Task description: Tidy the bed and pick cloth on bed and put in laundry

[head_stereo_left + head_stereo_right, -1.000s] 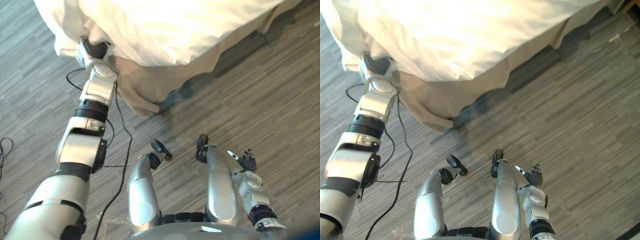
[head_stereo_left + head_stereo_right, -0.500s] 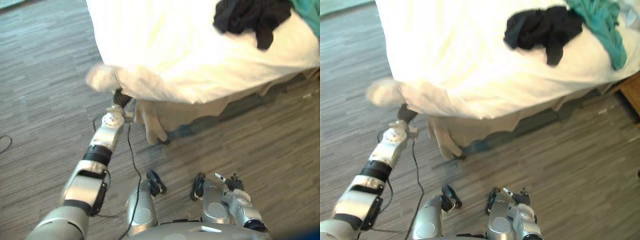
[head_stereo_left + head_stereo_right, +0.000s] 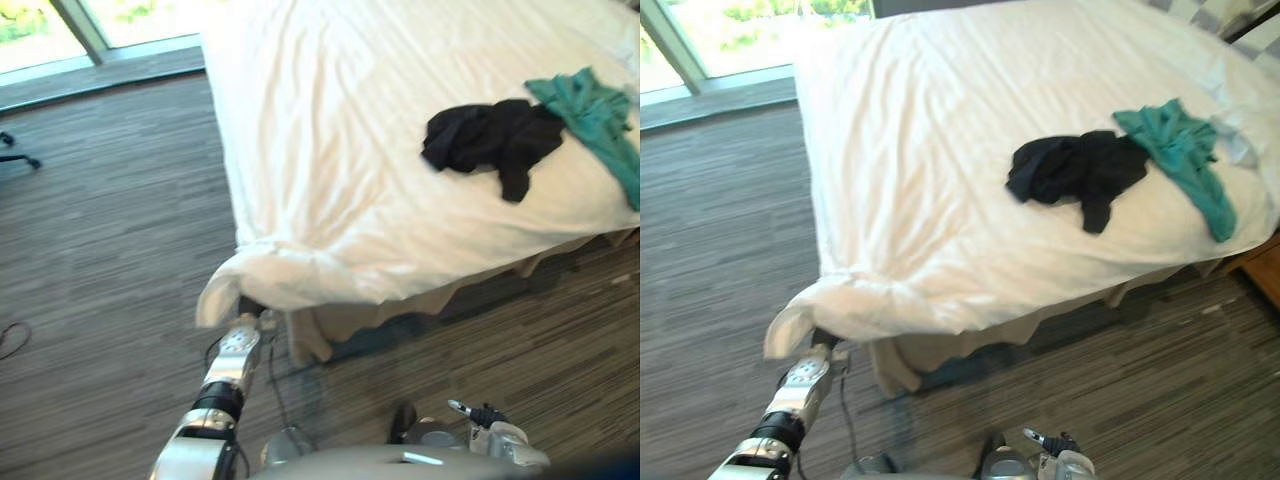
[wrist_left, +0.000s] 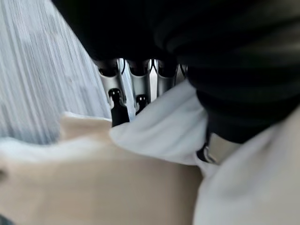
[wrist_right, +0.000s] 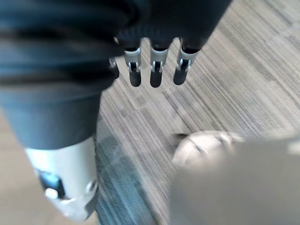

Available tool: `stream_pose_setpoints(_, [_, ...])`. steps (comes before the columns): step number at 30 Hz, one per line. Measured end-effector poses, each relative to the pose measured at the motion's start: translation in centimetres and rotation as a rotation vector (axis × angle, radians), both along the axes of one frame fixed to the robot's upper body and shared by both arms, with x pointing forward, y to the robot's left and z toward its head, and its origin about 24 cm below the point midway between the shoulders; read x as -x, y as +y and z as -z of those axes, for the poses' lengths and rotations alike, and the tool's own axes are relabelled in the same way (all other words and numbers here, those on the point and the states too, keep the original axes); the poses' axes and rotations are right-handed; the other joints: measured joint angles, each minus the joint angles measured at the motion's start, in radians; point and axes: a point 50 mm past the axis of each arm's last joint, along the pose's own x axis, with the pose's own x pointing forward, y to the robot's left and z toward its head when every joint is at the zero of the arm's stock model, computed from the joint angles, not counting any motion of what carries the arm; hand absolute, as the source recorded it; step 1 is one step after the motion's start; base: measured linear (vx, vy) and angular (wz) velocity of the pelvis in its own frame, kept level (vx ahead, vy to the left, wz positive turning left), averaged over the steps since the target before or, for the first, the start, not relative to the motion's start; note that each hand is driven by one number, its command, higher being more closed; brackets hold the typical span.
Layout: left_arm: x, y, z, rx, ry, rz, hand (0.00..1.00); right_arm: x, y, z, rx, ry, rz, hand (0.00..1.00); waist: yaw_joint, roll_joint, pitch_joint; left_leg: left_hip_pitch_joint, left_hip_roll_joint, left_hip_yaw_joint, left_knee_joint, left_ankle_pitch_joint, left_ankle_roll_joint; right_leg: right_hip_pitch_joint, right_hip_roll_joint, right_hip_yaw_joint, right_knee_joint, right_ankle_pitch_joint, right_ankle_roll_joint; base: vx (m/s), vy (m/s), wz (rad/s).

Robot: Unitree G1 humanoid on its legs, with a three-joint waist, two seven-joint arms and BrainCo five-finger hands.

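Loosely, duvet corner (image 3: pixel 225 295) in left hand (image 4: pixel 136 89) (black cloth (image 3: pixel 485 140) on bed (image 3: pixel 320 120))

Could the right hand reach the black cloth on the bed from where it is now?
Probably not yet. The right hand hangs low over the floor, while the black cloth lies uncovered up on the bed, past its near edge. The left hand holds the sheet corner.

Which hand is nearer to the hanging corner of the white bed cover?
Left. The left hand holds the white bed cover at that corner; the right hand hangs open over the floor, well apart from it.
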Motion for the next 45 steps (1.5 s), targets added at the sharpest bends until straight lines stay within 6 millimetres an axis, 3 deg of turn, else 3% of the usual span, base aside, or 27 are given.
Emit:
stream_pose_setpoints(1, [0.8, -0.8, 0.8, 0.020, 0.028, -0.005, 0.00, 0.8, -0.7, 0.2, 0.009, 0.024, 0.017, 0.00, 0.005, 0.018, -0.011, 0.005, -0.038, -0.048, -0.078, -0.001, 0.001, 0.000, 0.002, 0.002, 0.000, 0.017, 0.016, 0.21, 0.042, 0.06])
stream_pose_setpoints(3, [2.9, -1.1, 2.3, 0.025, 0.149, -0.007, 0.00, 1.6, -1.0, 0.4, -0.004, 0.048, 0.042, 0.00, 0.010, 0.043, -0.022, 0.039, -0.101, -0.044, -0.194, 0.073, 0.018, 0.030, 0.003, -0.002, 0.000, 0.010, 0.026, 0.19, 0.089, 0.10])
stream_pose_setpoints(5, [7.0, -0.6, 4.8, 0.005, 0.360, -0.031, 0.00, 1.9, -0.7, 0.5, -0.019, 0.050, 0.049, 0.00, 0.009, 0.031, -0.028, 0.074, -0.106, -0.044, -0.185, 0.076, 0.016, 0.063, -0.004, -0.007, 0.000, 0.001, 0.037, 0.23, 0.056, 0.04])
stream_pose_setpoints(6, [10.2, -0.2, 6.2, -0.008, 0.508, -0.046, 0.00, 1.9, -0.3, 0.6, -0.032, 0.050, 0.043, 0.00, 0.016, 0.013, -0.026, 0.073, -0.107, -0.045, -0.170, 0.076, 0.016, 0.070, -0.012, -0.008, 0.000, 0.001, 0.038, 0.16, 0.003, -0.06])
stream_pose_setpoints(7, [10.7, -0.1, 6.4, -0.013, 0.534, -0.043, 0.00, 1.9, -0.2, 0.6, -0.035, 0.050, 0.045, 0.00, 0.018, 0.011, -0.026, 0.072, -0.108, -0.046, -0.166, 0.076, 0.016, 0.071, -0.013, -0.008, 0.000, 0.001, 0.038, 0.10, 0.016, 0.04])
stream_pose_setpoints(9, [15.3, 0.2, 7.6, -0.027, 0.712, -0.007, 0.00, 2.6, 0.1, 0.8, -0.048, 0.064, 0.073, 0.00, 0.034, -0.007, -0.030, 0.074, -0.112, -0.047, -0.147, 0.076, 0.016, 0.084, -0.023, -0.010, 0.000, -0.001, 0.038, 0.10, 0.025, 0.10])
stream_pose_setpoints(12, [17.9, 0.5, 8.0, 0.028, 0.789, 0.003, 0.00, 2.9, 0.0, 0.9, -0.045, 0.069, 0.076, 0.00, 0.038, -0.008, -0.031, 0.086, -0.115, -0.060, -0.114, 0.076, 0.016, 0.128, -0.034, -0.012, 0.000, -0.004, 0.039, 0.08, 0.022, 0.26])
stream_pose_setpoints(19, [18.9, 1.0, 8.0, 0.131, 0.845, 0.018, 0.00, 2.6, -0.2, 0.8, -0.029, 0.046, 0.112, 0.00, 0.061, -0.007, -0.038, 0.106, -0.110, -0.062, -0.065, 0.059, 0.000, 0.166, -0.044, -0.009, 0.000, -0.045, 0.063, 0.03, -0.068, -0.07])
stream_pose_setpoints(21, [19.4, 0.9, 8.1, 0.154, 0.850, 0.004, 0.00, 2.7, -0.2, 0.7, -0.005, 0.046, 0.181, 0.00, 0.061, -0.004, -0.040, 0.107, -0.109, -0.060, -0.052, 0.055, 0.000, 0.171, -0.048, -0.008, 0.001, -0.050, 0.069, 0.00, -0.054, -0.12])
stream_pose_setpoints(24, [19.8, 0.1, 8.3, 0.182, 0.839, 0.001, 0.00, 2.5, -1.1, 0.3, 0.076, -0.004, 0.365, 0.00, 0.058, 0.005, -0.039, 0.129, -0.101, -0.061, -0.057, 0.031, -0.003, 0.143, -0.068, -0.008, 0.120, -0.122, 0.078, 0.02, 0.012, 0.07])
stream_pose_setpoints(25, [19.9, 0.1, 8.3, 0.186, 0.823, -0.001, 0.00, 1.7, -2.3, -0.4, 0.149, -0.074, 0.432, 1.00, 0.062, 0.003, -0.040, 0.138, -0.094, -0.060, -0.056, 0.028, -0.004, 0.137, -0.068, -0.008, 0.144, -0.123, 0.078, 0.02, 0.029, 0.07])
stream_pose_setpoints(26, [20.0, 0.2, 8.3, 0.189, 0.815, -0.007, 0.00, 0.9, -3.0, -1.0, 0.185, -0.126, 0.447, 1.00, 0.063, 0.000, -0.041, 0.140, -0.094, -0.060, -0.057, 0.028, -0.004, 0.135, -0.069, -0.008, 0.148, -0.122, 0.078, -0.01, 0.015, -0.06])
stream_pose_setpoints(28, [19.8, 0.3, 8.2, 0.196, 0.791, -0.016, 0.00, -2.6, -5.2, -3.7, 0.298, -0.329, 0.442, 1.00, 0.061, -0.003, -0.045, 0.139, -0.099, -0.060, -0.069, 0.028, -0.004, 0.124, -0.073, -0.006, 0.149, -0.121, 0.079, 0.00, -0.013, -0.13])
stream_pose_setpoints(30, [19.2, 0.3, 8.1, 0.196, 0.759, -0.010, 0.00, -7.7, -7.8, -8.3, 0.424, -0.593, 0.361, 1.00, 0.058, -0.013, -0.045, 0.131, -0.107, -0.060, -0.074, 0.028, -0.004, 0.115, -0.079, -0.006, 0.144, -0.115, 0.087, 0.00, -0.014, -0.12])
stream_pose_setpoints(32, [18.9, 0.6, 8.0, 0.196, 0.729, -0.024, 0.00, -12.8, -8.6, -13.8, 0.530, -0.854, 0.225, 1.00, 0.064, -0.040, -0.048, 0.085, -0.112, -0.063, 0.024, 0.025, -0.002, 0.111, -0.103, 0.004, 0.139, -0.095, 0.086, -0.01, -0.001, -0.16])
stream_pose_setpoints(33, [18.8, 0.9, 7.9, 0.196, 0.711, -0.033, 0.00, -15.7, -7.7, -17.1, 0.524, -1.019, 0.148, 1.00, 0.071, -0.072, -0.042, 0.042, -0.141, -0.072, 0.055, -0.030, -0.004, 0.110, -0.136, 0.018, 0.143, -0.092, 0.085, -0.01, 0.015, -0.18])
stream_pose_setpoints(34, [18.7, 0.7, 7.9, 0.191, 0.710, -0.017, 0.00, -17.1, -7.2, -19.1, 0.527, -1.111, 0.092, 1.00, 0.072, -0.066, -0.050, 0.046, -0.173, -0.092, -0.046, -0.036, 0.009, 0.109, -0.147, 0.018, 0.142, -0.090, 0.088, -0.02, 0.048, -0.01])
stream_pose_setpoints(35, [18.4, -0.1, 8.0, 0.183, 0.711, 0.038, 0.00, -19.0, -5.8, -23.2, 0.538, -1.291, -0.040, 1.00, 0.060, -0.030, -0.063, 0.038, -0.190, -0.123, -0.220, 0.095, 0.045, 0.103, -0.131, 0.005, 0.144, -0.088, 0.092, 0.01, 0.079, 0.15])
stream_pose_setpoints(36, [18.3, -0.4, 8.0, 0.173, 0.703, 0.052, 0.00, -19.5, -3.7, -26.2, 0.521, -1.444, -0.179, 1.00, 0.071, -0.005, -0.074, 0.032, -0.181, -0.092, -0.227, 0.106, 0.058, 0.103, -0.120, -0.001, 0.143, -0.094, 0.104, 0.04, 0.069, 0.24])
stream_pose_setpoints(37, [18.3, -0.3, 7.9, 0.166, 0.699, 0.049, 0.00, -19.7, -2.0, -27.3, 0.477, -1.513, -0.244, 1.00, 0.078, -0.004, -0.076, 0.035, -0.185, -0.097, -0.228, 0.106, 0.058, 0.107, -0.126, -0.009, 0.146, -0.093, 0.105, 0.09, 0.035, 0.10])
stream_pose_setpoints(38, [18.6, -0.3, 8.0, 0.158, 0.704, 0.047, 0.00, -19.7, 1.9, -28.8, 0.359, -1.628, -0.413, 1.00, 0.090, -0.018, -0.078, 0.038, -0.187, -0.094, -0.229, 0.106, 0.058, 0.103, -0.129, -0.009, 0.147, -0.084, 0.109, 0.11, -0.006, 0.06])
stream_pose_setpoints(41, [19.0, 0.1, 7.9, 0.129, 0.709, 0.043, 0.00, -18.2, 11.2, -30.0, -0.036, -1.749, -0.862, 1.00, 0.094, -0.048, -0.088, 0.048, -0.179, -0.097, -0.227, 0.106, 0.059, 0.108, -0.128, -0.010, 0.181, -0.078, 0.103, 0.16, -0.049, 0.08])
stream_pose_setpoints(42, [19.0, -0.3, 8.0, 0.138, 0.708, 0.052, 0.00, -17.6, 13.7, -29.9, -0.167, -1.732, -1.002, 1.00, 0.092, -0.022, -0.074, 0.070, -0.154, -0.104, -0.221, 0.105, 0.060, 0.092, -0.125, -0.008, 0.250, -0.109, 0.103, 0.16, -0.078, 0.03])
stream_pose_setpoints(43, [19.0, -0.5, 8.1, 0.142, 0.709, 0.054, 0.00, -17.4, 14.7, -29.7, -0.218, -1.716, -1.060, 1.00, 0.092, -0.018, -0.073, 0.078, -0.139, -0.112, -0.213, 0.105, 0.061, 0.089, -0.112, -0.007, 0.240, -0.146, 0.104, 0.10, -0.106, -0.03])
stream_pose_setpoints(44, [19.2, 0.0, 8.0, 0.132, 0.711, 0.051, 0.00, -16.7, 16.9, -29.8, -0.329, -1.690, -1.166, 1.00, 0.097, -0.028, -0.079, 0.071, -0.127, -0.116, -0.187, 0.104, 0.060, 0.091, -0.074, -0.008, 0.099, -0.145, 0.087, 0.05, -0.163, -0.06])
stream_pose_setpoints(45, [19.3, 0.7, 7.9, 0.116, 0.711, 0.049, 0.00, -15.9, 19.0, -30.4, -0.419, -1.679, -1.265, 1.00, 0.098, -0.069, -0.076, 0.066, -0.144, -0.113, -0.162, 0.097, 0.050, 0.076, -0.074, -0.010, 0.019, -0.014, 0.038, 0.03, -0.178, 0.02])
